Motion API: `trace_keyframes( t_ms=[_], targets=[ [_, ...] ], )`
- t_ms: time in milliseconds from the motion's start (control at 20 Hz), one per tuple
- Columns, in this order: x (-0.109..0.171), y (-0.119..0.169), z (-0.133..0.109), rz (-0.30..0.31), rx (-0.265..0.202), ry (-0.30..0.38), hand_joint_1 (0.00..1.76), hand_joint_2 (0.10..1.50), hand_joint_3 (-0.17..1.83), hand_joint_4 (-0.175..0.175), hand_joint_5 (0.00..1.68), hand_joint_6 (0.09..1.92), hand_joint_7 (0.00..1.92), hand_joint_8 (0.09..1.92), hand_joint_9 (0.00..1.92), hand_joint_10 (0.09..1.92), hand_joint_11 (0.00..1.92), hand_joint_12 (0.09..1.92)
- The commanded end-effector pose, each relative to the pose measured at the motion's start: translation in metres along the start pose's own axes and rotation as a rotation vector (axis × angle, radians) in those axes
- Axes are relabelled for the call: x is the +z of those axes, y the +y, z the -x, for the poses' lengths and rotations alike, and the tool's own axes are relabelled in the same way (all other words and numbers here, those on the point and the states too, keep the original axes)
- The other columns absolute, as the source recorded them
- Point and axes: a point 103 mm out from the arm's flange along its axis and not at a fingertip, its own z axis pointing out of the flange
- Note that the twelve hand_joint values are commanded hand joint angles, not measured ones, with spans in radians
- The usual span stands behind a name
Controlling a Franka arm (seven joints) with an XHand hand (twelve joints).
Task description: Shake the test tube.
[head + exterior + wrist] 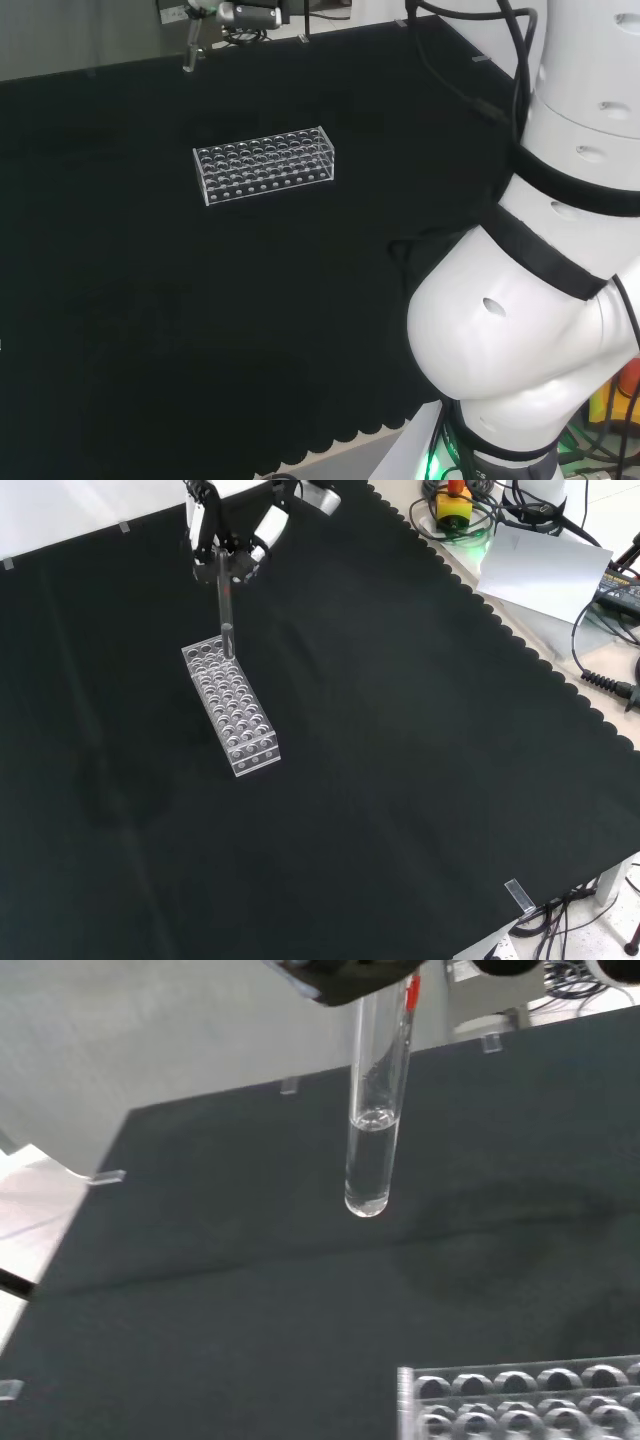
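While the hand (232,542) hung above the table (420,780), fingers (222,562) pinched the test tube (227,615) by its top, tube upright over the clear rack (231,707), wrist and front views showed clear liquid in its lower part.

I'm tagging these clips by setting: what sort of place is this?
Probably a robotics lab set up for chemistry handling. The hand holds a test tube of clear liquid above a clear tube rack on a black cloth, with cables at the bench edge.
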Motion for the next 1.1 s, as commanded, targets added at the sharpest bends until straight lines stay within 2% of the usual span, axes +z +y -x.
trace_keyframes(
  t_ms=[50,400,500,650,750,850,1100],
  targets=[
    [-0.007,-0.021,0.082,-0.019,0.124,-0.151,1.23,1.05,-0.17,-0.175,1.37,0.35,1.74,0.38,1.71,0.45,1.23,0.86],
    [-0.021,-0.052,0.196,-0.042,0.380,-0.272,1.23,1.05,-0.17,-0.175,1.37,0.35,1.74,0.38,1.71,0.45,1.23,0.86],
    [-0.028,-0.058,0.219,-0.040,0.430,-0.303,1.23,1.05,-0.17,-0.175,1.37,0.35,1.74,0.38,1.70,0.45,1.23,0.86],
    [-0.038,-0.063,0.240,-0.034,0.482,-0.335,1.23,1.05,-0.17,-0.175,1.37,0.35,1.74,0.38,1.70,0.45,1.23,0.86],
    [-0.043,-0.064,0.247,-0.027,0.500,-0.336,1.23,1.05,-0.17,-0.175,1.37,0.35,1.74,0.38,1.70,0.45,1.23,0.86],
    [-0.045,-0.062,0.245,-0.020,0.495,-0.327,1.23,1.05,-0.17,-0.175,1.37,0.35,1.74,0.38,1.70,0.45,1.23,0.86],
    [-0.039,-0.049,0.212,-0.012,0.429,-0.286,1.23,1.05,-0.17,-0.175,1.37,0.34,1.74,0.38,1.70,0.46,1.23,0.86]
  ],
)
